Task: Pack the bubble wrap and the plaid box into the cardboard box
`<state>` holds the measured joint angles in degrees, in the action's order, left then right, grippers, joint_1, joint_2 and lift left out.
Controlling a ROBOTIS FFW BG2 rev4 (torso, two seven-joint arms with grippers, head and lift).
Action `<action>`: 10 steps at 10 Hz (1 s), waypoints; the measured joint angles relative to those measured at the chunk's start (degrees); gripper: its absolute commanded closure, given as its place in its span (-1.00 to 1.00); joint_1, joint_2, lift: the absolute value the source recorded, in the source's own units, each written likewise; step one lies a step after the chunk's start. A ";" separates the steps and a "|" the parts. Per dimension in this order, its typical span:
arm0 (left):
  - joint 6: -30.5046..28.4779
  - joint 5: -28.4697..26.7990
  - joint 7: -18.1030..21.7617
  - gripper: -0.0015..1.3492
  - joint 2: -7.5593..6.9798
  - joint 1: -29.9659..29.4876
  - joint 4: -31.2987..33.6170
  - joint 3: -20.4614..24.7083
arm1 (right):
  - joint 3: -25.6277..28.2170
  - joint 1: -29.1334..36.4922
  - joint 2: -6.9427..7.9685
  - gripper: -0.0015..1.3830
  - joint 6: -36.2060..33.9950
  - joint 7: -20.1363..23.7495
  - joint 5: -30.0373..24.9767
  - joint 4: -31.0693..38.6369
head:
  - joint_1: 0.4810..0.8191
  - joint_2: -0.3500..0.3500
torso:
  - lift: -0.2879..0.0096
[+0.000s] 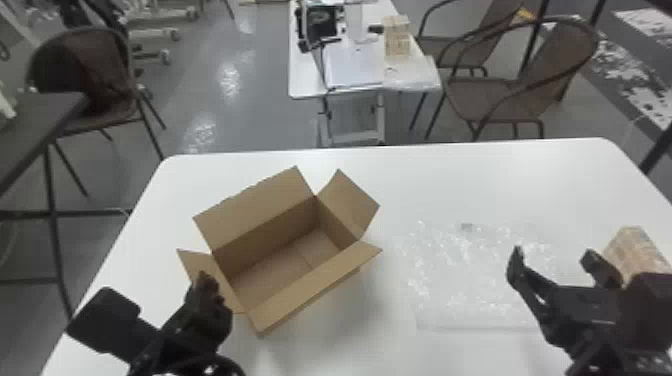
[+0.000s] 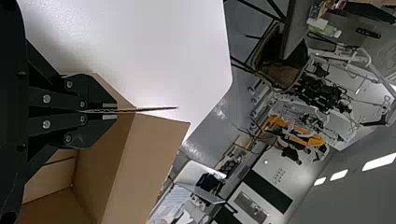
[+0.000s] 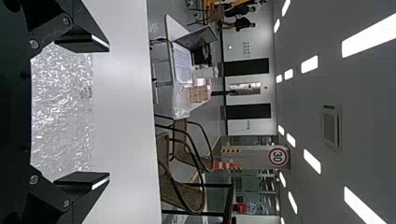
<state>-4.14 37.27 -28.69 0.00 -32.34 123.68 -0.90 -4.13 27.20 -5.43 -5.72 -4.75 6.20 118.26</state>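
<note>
While our left gripper [image 2: 116,111] pinches a flap [image 2: 156,109] of the cardboard box [image 1: 255,215], we list: bubble wrap [image 1: 465,280], flat near our wide-spread right gripper [image 1: 554,254], probably light, slippery, best bunched; plaid box [image 1: 635,247], rightward, likely stiff, side-gripped.

Black is being worn by the left gripper [image 1: 206,281] and the right gripper [image 1: 554,254]. Round, silvery screws [image 2: 46,98] are being shown on both, and the right's blunt, angular fingers [image 3: 77,43] are being edged by thin pale strips [image 3: 100,41].
</note>
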 measured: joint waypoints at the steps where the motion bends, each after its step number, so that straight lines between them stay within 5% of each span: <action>1: 0.10 0.25 0.02 0.81 -0.11 0.14 -0.16 -0.25 | 0.00 -1.91 -0.17 -0.56 -5.57 0.00 -0.28 2.53 | 0.27 0.29 | 0.27; 5: -1.55 1.41 0.07 0.81 -1.19 1.54 -0.59 -1.65 | 0.03 -11.05 -1.51 -0.56 -29.69 -1.20 -0.21 10.05 | 0.27 0.21 | 0.27; 8: -3.30 3.42 0.09 0.81 -3.62 3.81 -1.40 -3.90 | -0.52 -20.80 -2.58 -0.56 -45.40 -1.50 0.36 9.14 | 0.27 0.10 | 0.27; 10: -3.48 3.18 0.06 0.81 -3.63 4.59 -1.88 -4.44 | -0.66 -29.08 -2.52 -0.56 -58.53 -2.21 2.82 5.87 | 0.27 0.09 | 0.27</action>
<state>-7.62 40.45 -28.63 -3.63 -27.75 121.80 -5.33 -4.79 -1.88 -7.95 -64.25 -6.96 9.01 124.12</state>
